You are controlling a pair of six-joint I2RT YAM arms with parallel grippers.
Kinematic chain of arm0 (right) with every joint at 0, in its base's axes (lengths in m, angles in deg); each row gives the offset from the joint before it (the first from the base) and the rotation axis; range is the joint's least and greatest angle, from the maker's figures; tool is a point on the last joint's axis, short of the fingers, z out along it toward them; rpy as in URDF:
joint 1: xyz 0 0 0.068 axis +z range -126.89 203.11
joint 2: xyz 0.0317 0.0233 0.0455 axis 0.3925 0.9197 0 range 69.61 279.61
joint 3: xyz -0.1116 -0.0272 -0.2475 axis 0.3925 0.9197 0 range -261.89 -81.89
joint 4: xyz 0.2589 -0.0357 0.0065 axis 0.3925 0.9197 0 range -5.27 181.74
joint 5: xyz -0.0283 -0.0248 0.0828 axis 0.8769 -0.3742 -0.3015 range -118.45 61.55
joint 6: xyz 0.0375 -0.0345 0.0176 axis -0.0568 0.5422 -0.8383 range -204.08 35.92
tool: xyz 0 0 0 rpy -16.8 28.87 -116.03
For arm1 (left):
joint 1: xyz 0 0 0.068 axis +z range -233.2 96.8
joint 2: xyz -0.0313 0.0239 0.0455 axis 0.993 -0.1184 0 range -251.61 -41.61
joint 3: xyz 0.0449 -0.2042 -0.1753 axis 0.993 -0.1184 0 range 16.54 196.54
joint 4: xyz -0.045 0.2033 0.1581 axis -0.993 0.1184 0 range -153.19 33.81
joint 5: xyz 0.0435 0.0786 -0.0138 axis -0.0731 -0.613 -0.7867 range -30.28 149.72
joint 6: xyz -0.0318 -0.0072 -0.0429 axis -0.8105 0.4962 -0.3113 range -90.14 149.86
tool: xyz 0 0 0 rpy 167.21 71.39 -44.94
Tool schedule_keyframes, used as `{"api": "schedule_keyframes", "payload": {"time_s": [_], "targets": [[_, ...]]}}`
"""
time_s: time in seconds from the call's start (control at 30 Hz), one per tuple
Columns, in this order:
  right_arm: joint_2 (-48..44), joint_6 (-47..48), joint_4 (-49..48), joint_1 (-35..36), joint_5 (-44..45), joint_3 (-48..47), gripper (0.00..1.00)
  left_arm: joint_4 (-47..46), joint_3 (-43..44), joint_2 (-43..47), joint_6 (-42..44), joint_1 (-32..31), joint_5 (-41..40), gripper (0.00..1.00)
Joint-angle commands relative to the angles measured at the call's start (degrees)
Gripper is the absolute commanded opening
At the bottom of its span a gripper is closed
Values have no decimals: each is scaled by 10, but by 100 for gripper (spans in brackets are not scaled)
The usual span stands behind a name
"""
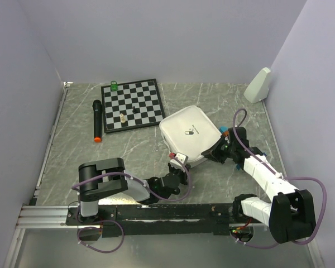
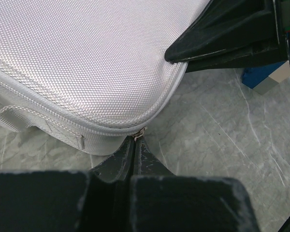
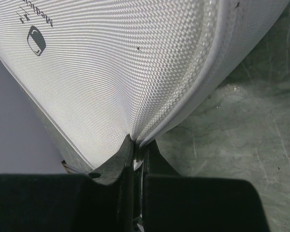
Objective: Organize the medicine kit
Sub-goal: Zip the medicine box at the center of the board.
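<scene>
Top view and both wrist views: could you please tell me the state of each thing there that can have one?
kit: closed, zip shut along the edge that shows.
left pincer: shut, tips at the zip pull; whether it holds the pull is unclear.
right pincer: shut on the kit's rim.
chessboard: unfolded, lying flat.
microphone: lying on its side.

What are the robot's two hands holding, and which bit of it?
Both hold the white medicine kit. The right gripper pinches its lid edge; the left gripper pinches the zipper pull at a corner.
</scene>
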Motion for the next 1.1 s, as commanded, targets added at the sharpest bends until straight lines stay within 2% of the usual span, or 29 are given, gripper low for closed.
{"api": "schedule_keyframes", "payload": {"time_s": [0.0,0.4,0.67,1.07], "targets": [[4,46,0,2,48,8,0,8,-29,28,-16,-2,-22,1],[-17,65,20,2,69,28,0,93,-90,81,-93,30,-98,1],[-27,99,33,3,66,31,0,109,-121,106,-123,73,-104,1],[-32,160,55,3,56,31,0,100,-57,89,-82,196,-59,1]]}}
